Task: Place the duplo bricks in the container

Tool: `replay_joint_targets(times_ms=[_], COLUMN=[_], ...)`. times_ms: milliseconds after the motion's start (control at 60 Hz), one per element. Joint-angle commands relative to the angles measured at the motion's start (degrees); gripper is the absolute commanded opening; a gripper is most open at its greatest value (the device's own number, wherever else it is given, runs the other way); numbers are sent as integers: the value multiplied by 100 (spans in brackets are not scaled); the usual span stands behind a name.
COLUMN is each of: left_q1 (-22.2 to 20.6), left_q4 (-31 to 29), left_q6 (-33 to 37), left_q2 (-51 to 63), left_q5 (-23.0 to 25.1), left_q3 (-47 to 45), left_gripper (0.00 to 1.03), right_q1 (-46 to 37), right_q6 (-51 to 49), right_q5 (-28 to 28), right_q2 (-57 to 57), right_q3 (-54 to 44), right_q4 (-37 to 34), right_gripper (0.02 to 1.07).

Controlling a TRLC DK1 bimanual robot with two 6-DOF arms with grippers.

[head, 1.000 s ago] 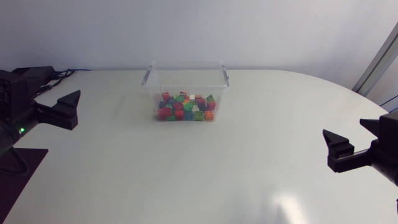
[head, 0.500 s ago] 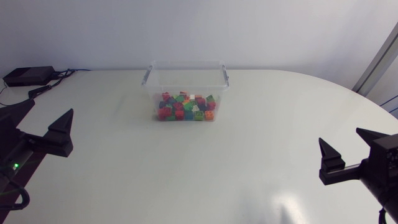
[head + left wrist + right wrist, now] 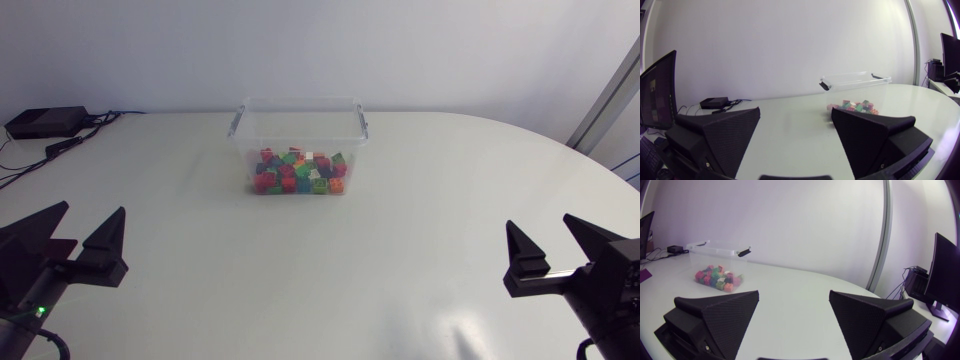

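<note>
Clear container [image 3: 245,125] sits at 12 o'clock on table [image 3: 400,280], duplo bricks [image 3: 298,172] piled inside. Low at 8 o'clock, left gripper [image 3: 90,215]; at 4 o'clock, right gripper [image 3: 541,228]. Both jaws apart.

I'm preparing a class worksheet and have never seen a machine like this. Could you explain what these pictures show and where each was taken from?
It is a robot with two arms at a white table. One picture looks down from above; the other two come from a camera on each wrist. The left pincer and right pincer, each with two black wedge-shaped fingers, are open and hold nothing. A clear container in the middle of the table holds colourful duplo bricks.
</note>
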Motion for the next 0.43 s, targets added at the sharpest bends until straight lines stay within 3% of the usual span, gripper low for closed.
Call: replay_joint_targets(times_ms=[0, 417], left_q1=[-55, -93], left_q4=[-61, -178], left_q6=[-344, -644], left_q2=[-285, -727], left_q5=[-67, -89], left_q3=[-289, -580], left_gripper=[99, 99], right_q1=[-65, -95], right_q6=[361, 698], right_q5=[-60, -132], right_q2=[-151, -368], right_q3=[-257, -502], right_q4=[202, 436], right_gripper=[103, 103])
